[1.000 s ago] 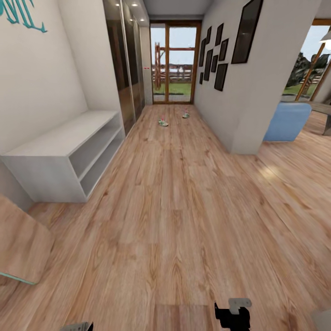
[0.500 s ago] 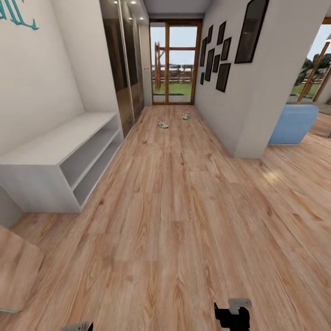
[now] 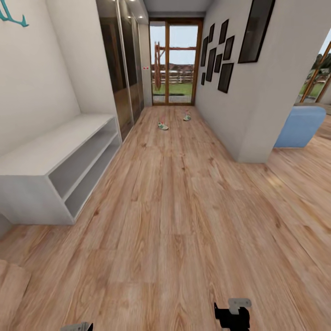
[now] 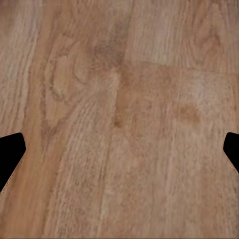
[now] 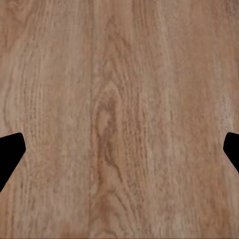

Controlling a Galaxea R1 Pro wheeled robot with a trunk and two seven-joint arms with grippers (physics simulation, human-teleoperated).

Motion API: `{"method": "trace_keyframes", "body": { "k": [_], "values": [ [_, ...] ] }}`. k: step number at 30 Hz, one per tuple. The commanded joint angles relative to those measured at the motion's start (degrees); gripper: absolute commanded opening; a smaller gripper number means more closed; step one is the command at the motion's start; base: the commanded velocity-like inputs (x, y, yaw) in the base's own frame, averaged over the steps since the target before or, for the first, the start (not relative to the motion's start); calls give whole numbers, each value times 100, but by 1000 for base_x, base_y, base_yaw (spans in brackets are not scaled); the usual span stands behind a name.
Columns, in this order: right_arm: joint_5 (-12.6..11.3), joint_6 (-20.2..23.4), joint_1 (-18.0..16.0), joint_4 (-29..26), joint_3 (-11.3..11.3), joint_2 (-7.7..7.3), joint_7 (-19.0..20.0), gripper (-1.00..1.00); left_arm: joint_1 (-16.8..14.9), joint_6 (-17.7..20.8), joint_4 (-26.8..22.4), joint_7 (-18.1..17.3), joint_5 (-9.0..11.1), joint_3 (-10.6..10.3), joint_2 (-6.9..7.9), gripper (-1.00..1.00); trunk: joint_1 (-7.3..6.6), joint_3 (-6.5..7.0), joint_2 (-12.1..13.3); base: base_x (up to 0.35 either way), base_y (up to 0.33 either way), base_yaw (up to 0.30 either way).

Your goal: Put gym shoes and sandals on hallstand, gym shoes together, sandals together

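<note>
**Long corridor, tiny shoes, nothing picked up yet**

Biggest thing here is the corridor floor (image 3: pixel 184 220), wood planks running all the way down to a glass door (image 3: pixel 174 62). The shoe rack (image 3: pixel 55 158) sits against the left wall, both open levels and its top bare as far as I can see. Way down near the door end of the floor are the two gym shoes, one (image 3: pixel 162 125) a bit closer and one (image 3: pixel 186 116) further back and to the right, well apart from each other and from the rack. Can't spot the sandals anywhere from this spot.

Left tool (image 4: pixel 119 149) and right tool (image 5: pixel 119 149) both hang over bare planks, fingers spread wide, holding nothing.

What could go sideways, my guess:
- The rack's near corner juts into the path on the left, so hugging that wall on the way down risks clipping it with the base or left arm.
- The white wall corner (image 3: pixel 255 138) on the right pinches the corridor too.
- Rolling in too fast could nudge a shoe, since they're small and low.
- Sandals may be hidden somewhere, easy to miss entirely.
</note>
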Motion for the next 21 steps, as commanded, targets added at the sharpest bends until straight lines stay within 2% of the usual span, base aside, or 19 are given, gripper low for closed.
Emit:
{"method": "trace_keyframes", "body": {
  "k": [1, 21],
  "values": [
    [19, -13, -3, 5, 12, 1, -28, 100, -4, -9, 5, -56, 13, 40, -3, 100, 3, -5, -1, 338, 0, 0],
    [21, -13, -3, 5, 12, 7, -28, 100, -4, -9, 5, -56, 10, 42, -3, 100, 3, -5, -1, 338, 0, 0]
  ]
}}
